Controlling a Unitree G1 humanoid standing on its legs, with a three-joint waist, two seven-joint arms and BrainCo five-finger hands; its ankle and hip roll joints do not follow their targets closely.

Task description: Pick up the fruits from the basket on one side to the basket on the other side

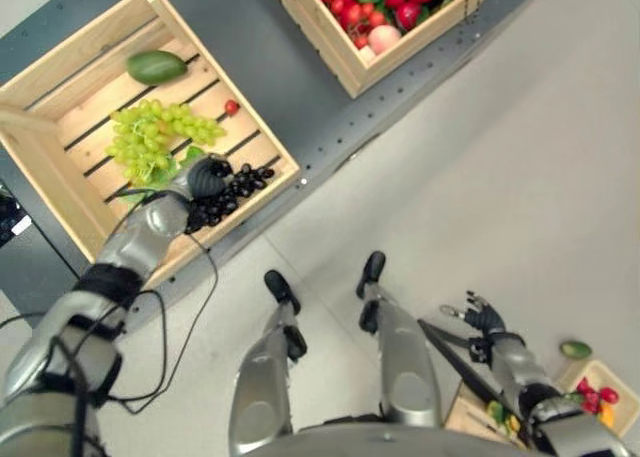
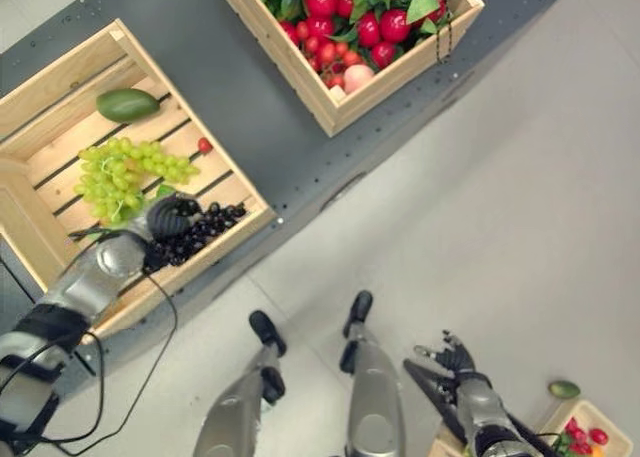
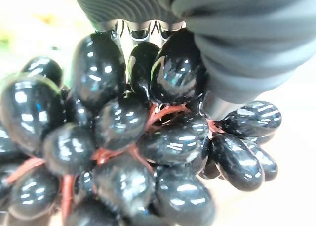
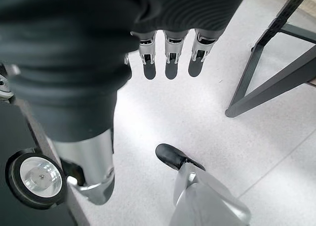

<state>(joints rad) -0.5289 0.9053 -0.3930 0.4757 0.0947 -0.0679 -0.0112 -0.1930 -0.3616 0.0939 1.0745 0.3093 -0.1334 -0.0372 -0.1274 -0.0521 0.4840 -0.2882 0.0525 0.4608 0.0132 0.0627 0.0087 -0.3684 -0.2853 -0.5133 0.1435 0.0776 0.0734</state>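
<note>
Left eye view: two wooden crates of fruit on a grey table, left hand at the black grapes.
Left crate (image 1: 45,72) holds, from the far side nearward, a green mango (image 1: 155,67), a bunch of green grapes (image 1: 150,132), one small red fruit (image 1: 232,107) and a bunch of black grapes (image 1: 240,185) by the near wall. Left hand (image 1: 205,177) rests on the black grapes; its wrist view shows the fingers (image 3: 140,33) against the berries, grasp cannot be told. Right crate (image 1: 350,72) holds red fruit (image 1: 410,15), leaves and a peach (image 1: 383,39). Right hand (image 1: 480,315) hangs low over the floor, fingers straight and released.
</note>
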